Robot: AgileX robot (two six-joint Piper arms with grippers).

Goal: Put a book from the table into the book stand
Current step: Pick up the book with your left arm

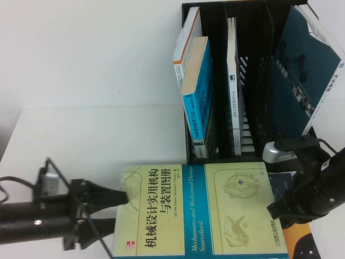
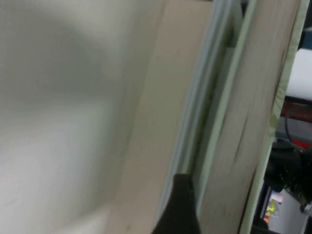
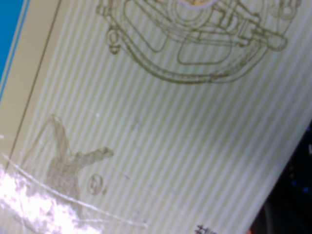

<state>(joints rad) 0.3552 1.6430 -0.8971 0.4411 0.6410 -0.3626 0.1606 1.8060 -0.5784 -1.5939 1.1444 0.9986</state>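
Book (image 1: 199, 210) — large, pale yellow-green cover, teal band, black Chinese title, small red logo; lies at the near edge of the white table (image 1: 81, 135), just in front of the book stand (image 1: 253, 81), its right part resting over a dark book with orange art (image 1: 299, 243).

Book stand — black mesh rack with upright dividers, at the far right of the table; holds a thick blue book (image 1: 198, 91) leaning in a left slot, a thin white-spined book (image 1: 233, 86) in the next slot, a dark teal book (image 1: 307, 70) tilted at the right end.

Left gripper (image 1: 121, 208) — at the book's left edge, fingers spread wide, one above the cover and one below; in the left wrist view a dark fingertip (image 2: 179, 204) sits against the page edges.

Right gripper (image 1: 277, 208) — at the book's right edge, above the cover; cannot tell how its fingers stand.
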